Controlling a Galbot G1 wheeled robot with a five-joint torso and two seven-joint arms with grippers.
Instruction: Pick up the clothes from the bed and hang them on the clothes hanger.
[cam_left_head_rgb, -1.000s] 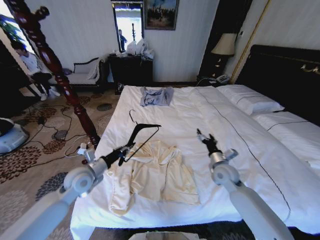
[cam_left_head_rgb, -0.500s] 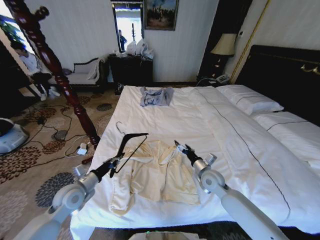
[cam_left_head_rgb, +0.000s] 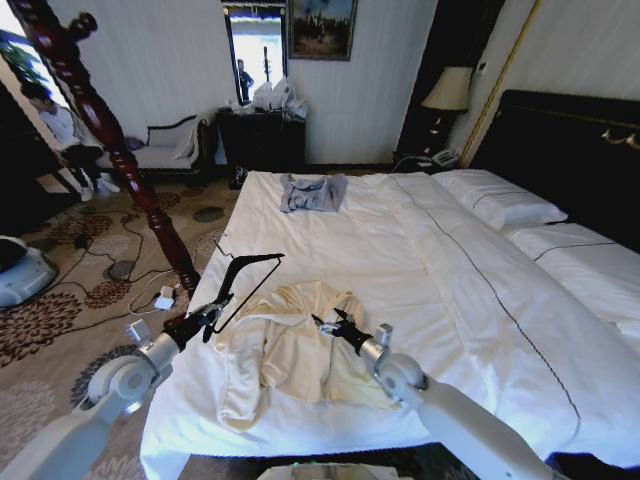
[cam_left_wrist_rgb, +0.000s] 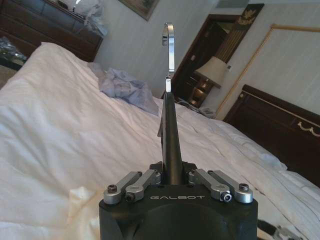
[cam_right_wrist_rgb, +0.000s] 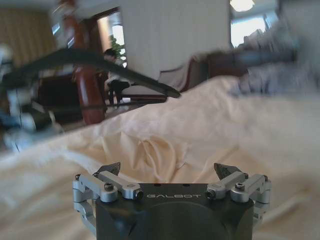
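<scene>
Left pincer (cam_left_head_rgb: 207, 316), clamped on the clothes hanger (cam_left_head_rgb: 243, 281), holds it over the bed (cam_left_head_rgb: 400, 240) at its left edge, while the right pincer (cam_left_head_rgb: 327, 324), jaws wide, hovers over the cream clothes (cam_left_head_rgb: 290, 350) near the foot.

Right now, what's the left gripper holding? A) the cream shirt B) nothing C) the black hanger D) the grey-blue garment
C: the left gripper is shut on the black clothes hanger, held up beside the bed's edge, while the cream clothes lie on the duvet under the open right gripper.
</scene>
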